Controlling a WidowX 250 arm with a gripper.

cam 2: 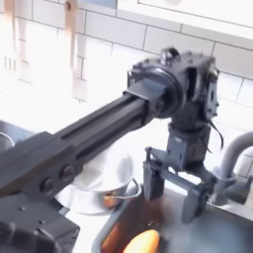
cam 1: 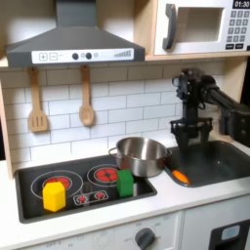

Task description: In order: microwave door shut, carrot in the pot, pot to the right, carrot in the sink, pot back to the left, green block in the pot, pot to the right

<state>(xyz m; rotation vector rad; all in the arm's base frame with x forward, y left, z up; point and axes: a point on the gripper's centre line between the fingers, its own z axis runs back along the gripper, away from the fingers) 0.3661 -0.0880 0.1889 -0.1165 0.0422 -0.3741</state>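
**Carrot lying in sink, gripper hanging open above it**

Nearest you, the yellow block and the small bright green block [cam 1: 125, 183] are sitting on the black stovetop [cam 1: 34, 205]. Behind them the shiny round steel pot [cam 1: 140, 154] is standing at the stovetop's right edge in the first exterior view. The small orange toy carrot [cam 1: 179, 177] is lying in the dark grey sink [cam 1: 229, 161]. Above it your gripper [cam 2: 178, 183] is hanging with jaws parted, gripping nothing.

Risk, as judged: dragging the pot left, you are likely to knock the green block over, since it is standing just beside the pot. The curved faucet [cam 2: 225, 158] is crowding the gripper. Farthest up, the white microwave door [cam 1: 195, 26] is looking shut.
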